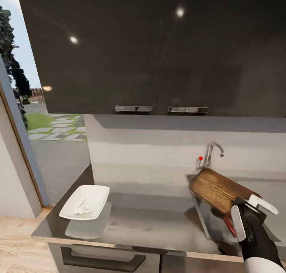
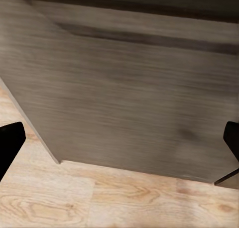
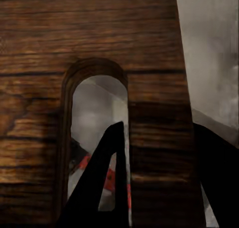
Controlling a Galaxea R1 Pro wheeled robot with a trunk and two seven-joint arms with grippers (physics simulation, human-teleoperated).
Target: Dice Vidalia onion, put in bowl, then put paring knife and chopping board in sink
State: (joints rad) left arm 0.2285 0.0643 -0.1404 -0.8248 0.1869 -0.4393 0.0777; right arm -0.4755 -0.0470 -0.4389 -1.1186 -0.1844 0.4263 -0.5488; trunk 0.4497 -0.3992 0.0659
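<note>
My right gripper [image 1: 254, 203] pinches the chopping board [image 1: 216, 189] at its slot end, holding it tilted over the sink [image 1: 206, 221]. The paring knife [image 1: 229, 226] lies beneath. My left gripper [image 2: 119, 143] is spread wide.

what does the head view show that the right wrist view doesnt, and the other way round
Head view alone: the white bowl holding pale diced pieces, standing on the grey countertop, the faucet with its red knob, and the dark wall cabinets.

Right wrist view alone: the board's slot handle hole up close, with one dark finger reaching through it.

Both: the chopping board gripped at its handle end by the right gripper over the sink, and red from the paring knife beneath it.
</note>
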